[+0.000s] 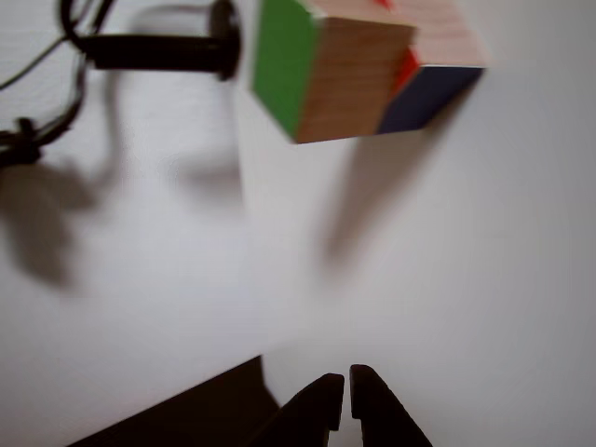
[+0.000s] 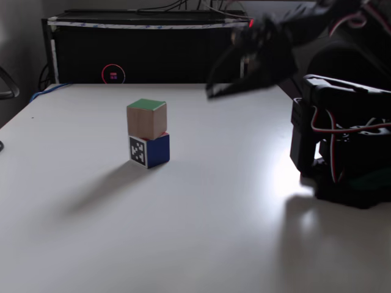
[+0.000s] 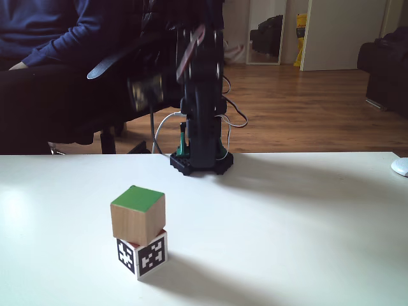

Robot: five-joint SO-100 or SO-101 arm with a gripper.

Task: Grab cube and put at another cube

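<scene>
The green-faced wooden cube [image 2: 146, 118] rests on top of the other cube [image 2: 151, 150], slightly twisted on it. In a fixed view, the green cube [image 3: 138, 215] shows its green face up, and the lower cube [image 3: 143, 255] shows black-and-white marker faces. In the other view, the green cube [image 1: 317, 74] lies ahead at the top, with the lower cube's [image 1: 430, 93] red-orange and navy faces behind it. My gripper [image 1: 342, 380] is shut and empty, well back from the stack. It is blurred in the air to the right of the stack, where the gripper [image 2: 215, 91] hangs above the table.
A black box [image 2: 146, 49] with a red ring light stands along the table's back edge. The arm's base [image 3: 201, 159] sits at the far table edge. A seated person's sleeve [image 3: 38, 32] is behind it. A white mouse [image 3: 400, 167] lies at the right edge. A black handle [image 1: 158, 51] with cables lies nearby.
</scene>
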